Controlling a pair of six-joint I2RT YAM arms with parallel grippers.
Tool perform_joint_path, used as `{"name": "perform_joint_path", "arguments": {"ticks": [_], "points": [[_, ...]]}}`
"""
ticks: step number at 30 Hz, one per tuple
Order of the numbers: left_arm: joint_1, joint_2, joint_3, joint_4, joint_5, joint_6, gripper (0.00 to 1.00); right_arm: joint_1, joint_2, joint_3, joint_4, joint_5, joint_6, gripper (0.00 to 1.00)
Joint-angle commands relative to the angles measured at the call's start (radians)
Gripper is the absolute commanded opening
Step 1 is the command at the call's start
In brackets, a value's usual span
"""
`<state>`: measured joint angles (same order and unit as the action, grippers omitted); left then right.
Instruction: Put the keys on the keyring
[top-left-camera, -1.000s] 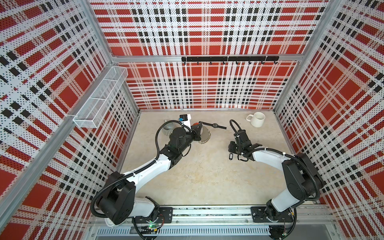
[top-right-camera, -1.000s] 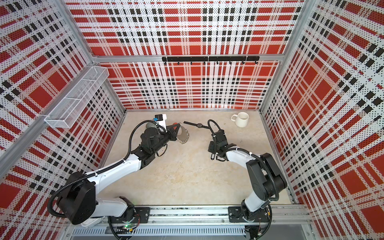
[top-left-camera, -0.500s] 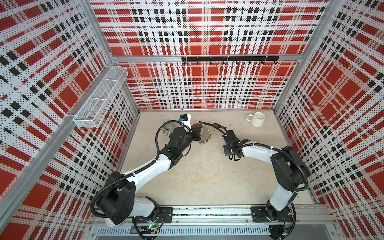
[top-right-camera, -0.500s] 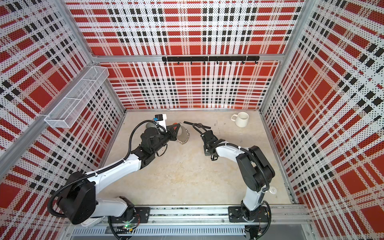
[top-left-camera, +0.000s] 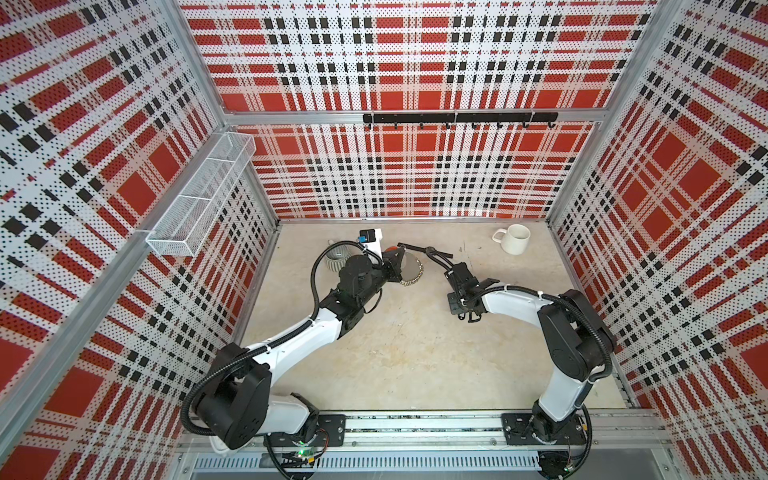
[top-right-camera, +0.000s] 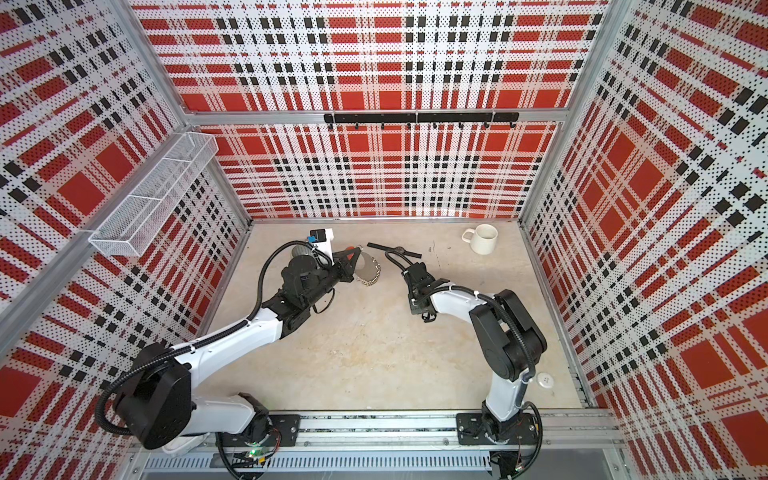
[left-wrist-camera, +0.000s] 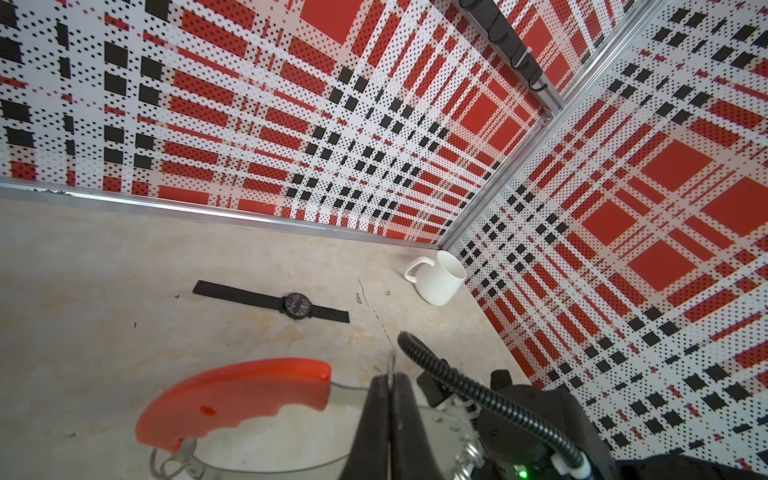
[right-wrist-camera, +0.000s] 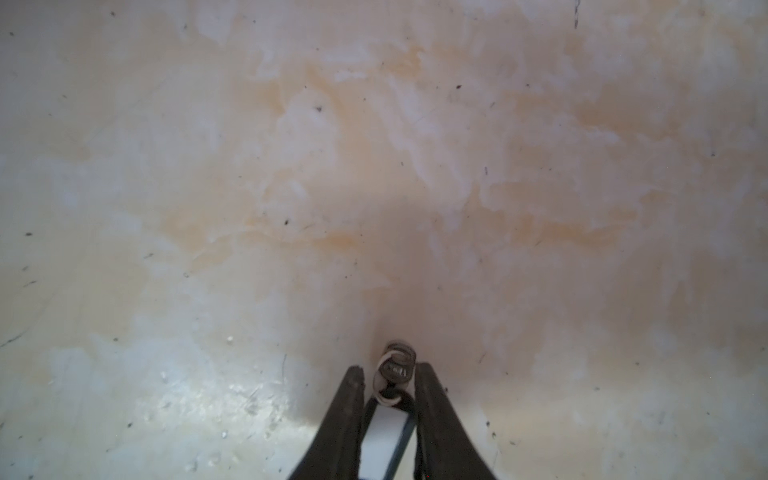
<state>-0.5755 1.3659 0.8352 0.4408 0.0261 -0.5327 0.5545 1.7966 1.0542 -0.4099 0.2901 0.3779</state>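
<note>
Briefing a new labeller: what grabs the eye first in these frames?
The red, black and white plaid walls boxing in the beige table dominate. Next comes the keyring with its bright red bar, held near the back wall in the shut left gripper, with the keys between the right gripper's part-open fingers to its right. A white mug sits in the back right corner.

No text can be read anywhere. Among the keys (right-wrist-camera: 395, 370), the small metal key's head carries a stamped mark, too blurred to make out, and the tag's white label window looks blank. The wristwatch (left-wrist-camera: 297, 306) dial shows markings too small to tell. The keyring (left-wrist-camera: 249, 395) has a plain red bar.
</note>
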Motion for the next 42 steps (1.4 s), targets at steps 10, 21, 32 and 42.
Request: {"name": "perform_joint_path", "arguments": {"ticks": [10, 21, 32, 42], "points": [[-0.001, -0.035, -0.011, 0.049, 0.015, 0.017, 0.00, 0.004, 0.033, 0.018, -0.001, 0.004, -0.003, 0.23], [0.000, -0.035, -0.010, 0.049, 0.019, 0.017, 0.00, 0.004, 0.019, 0.032, -0.016, 0.020, 0.004, 0.09], [-0.001, -0.034, -0.012, 0.049, 0.028, 0.017, 0.00, -0.015, 0.001, 0.022, -0.004, -0.009, 0.008, 0.00], [0.001, -0.036, -0.010, 0.049, 0.029, 0.017, 0.00, -0.045, -0.006, -0.008, 0.043, -0.072, 0.003, 0.07]]}}
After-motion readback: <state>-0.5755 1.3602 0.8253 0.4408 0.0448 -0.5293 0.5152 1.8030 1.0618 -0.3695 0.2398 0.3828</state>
